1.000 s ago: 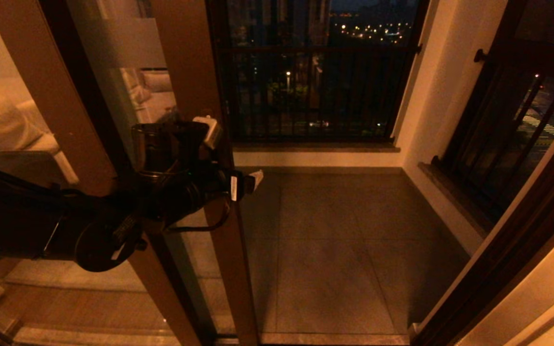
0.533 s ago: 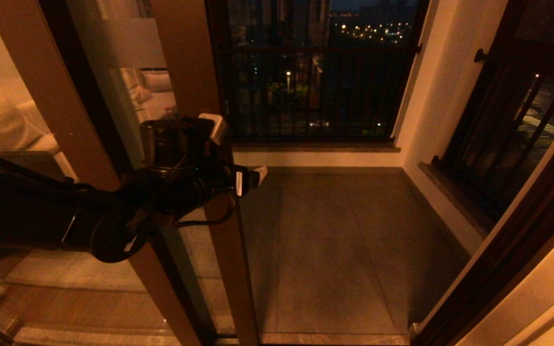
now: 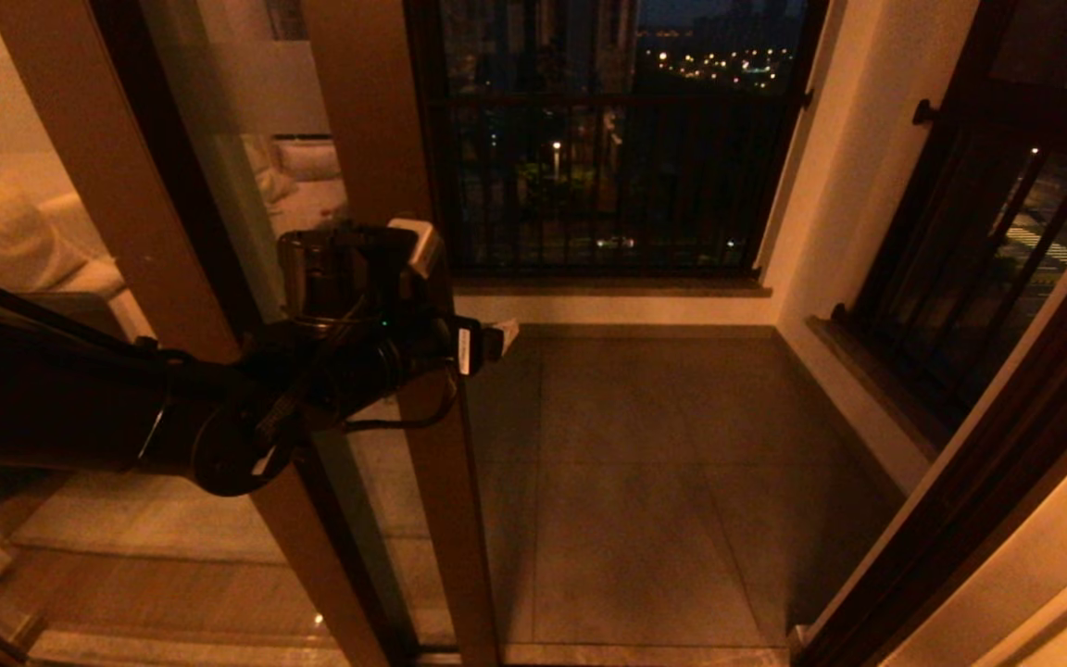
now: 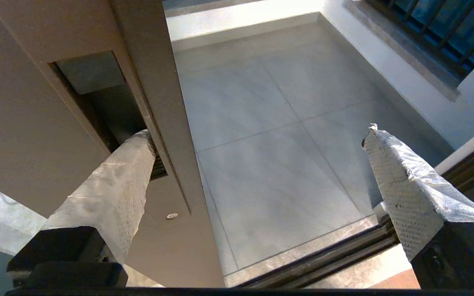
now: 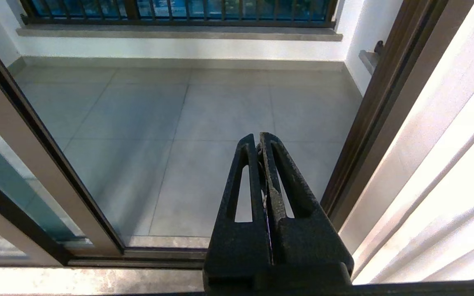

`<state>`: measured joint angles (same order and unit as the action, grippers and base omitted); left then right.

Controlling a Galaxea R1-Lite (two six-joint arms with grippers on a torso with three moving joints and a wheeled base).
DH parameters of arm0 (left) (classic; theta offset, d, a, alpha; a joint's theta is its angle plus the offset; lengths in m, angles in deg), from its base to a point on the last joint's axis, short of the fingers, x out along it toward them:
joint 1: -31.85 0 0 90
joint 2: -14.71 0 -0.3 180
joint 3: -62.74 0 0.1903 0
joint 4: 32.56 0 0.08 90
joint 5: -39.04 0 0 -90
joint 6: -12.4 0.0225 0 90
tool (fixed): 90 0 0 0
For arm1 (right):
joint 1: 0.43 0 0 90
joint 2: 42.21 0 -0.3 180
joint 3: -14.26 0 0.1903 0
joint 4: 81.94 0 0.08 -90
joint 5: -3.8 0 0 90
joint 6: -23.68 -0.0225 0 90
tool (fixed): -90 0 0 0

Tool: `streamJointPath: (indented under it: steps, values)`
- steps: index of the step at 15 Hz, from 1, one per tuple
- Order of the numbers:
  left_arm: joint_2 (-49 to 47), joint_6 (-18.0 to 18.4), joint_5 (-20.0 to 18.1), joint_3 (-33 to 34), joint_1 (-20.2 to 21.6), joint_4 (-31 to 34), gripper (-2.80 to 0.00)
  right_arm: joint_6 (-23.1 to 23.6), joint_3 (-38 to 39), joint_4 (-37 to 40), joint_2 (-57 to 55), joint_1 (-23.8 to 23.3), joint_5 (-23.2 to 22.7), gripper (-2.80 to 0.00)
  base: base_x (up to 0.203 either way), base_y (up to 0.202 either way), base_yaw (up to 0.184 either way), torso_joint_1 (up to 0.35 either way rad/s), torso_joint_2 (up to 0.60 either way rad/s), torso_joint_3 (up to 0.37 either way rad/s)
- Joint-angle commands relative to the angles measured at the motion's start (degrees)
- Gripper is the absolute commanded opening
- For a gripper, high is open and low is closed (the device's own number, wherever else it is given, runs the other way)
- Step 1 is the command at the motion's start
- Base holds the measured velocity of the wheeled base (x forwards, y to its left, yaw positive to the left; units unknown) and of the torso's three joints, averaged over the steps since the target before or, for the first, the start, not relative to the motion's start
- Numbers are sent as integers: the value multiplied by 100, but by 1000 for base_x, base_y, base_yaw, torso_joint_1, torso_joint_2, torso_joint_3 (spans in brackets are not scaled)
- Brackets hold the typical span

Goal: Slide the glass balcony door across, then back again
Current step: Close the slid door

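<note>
The glass balcony door (image 3: 246,88), with its frosted band and brown stile (image 3: 371,139), stands left of the open doorway. My left gripper (image 3: 458,289) is open at the stile's edge. In the left wrist view one padded finger (image 4: 113,193) has its tip in the recessed handle slot (image 4: 97,94), against the slot's edge. The other finger (image 4: 401,181) hangs free over the balcony floor. The gripper (image 4: 257,135) straddles the stile's edge. My right gripper (image 5: 258,142) is shut on nothing, low before the threshold and out of the head view.
Black-barred railing windows close the balcony ahead (image 3: 608,167) and to the right (image 3: 987,250). A grey tiled floor (image 3: 645,482) lies beyond the dark floor track (image 4: 335,255). The dark door jamb (image 3: 987,482) bounds the opening on the right. A second brown-framed panel (image 3: 80,167) stands far left.
My left arm and gripper have shifted slightly right and up, and the door stile has moved a little to the right with them. The fingers stay spread.
</note>
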<state>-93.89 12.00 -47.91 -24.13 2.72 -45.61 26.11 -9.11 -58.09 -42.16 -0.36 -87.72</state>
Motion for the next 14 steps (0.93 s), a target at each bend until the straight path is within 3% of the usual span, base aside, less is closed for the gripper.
streamJointPath:
  steps: [1,14]
  values:
    - [-38,-4,-24,-15,-32,-41,0,4,18,-5,4,1,-6,-280,0,0,0,0,0,0]
    - [-227,-4,-15,-233,-374,-41,0,4,18,-4,4,1,-6,-280,0,0,0,0,0,0]
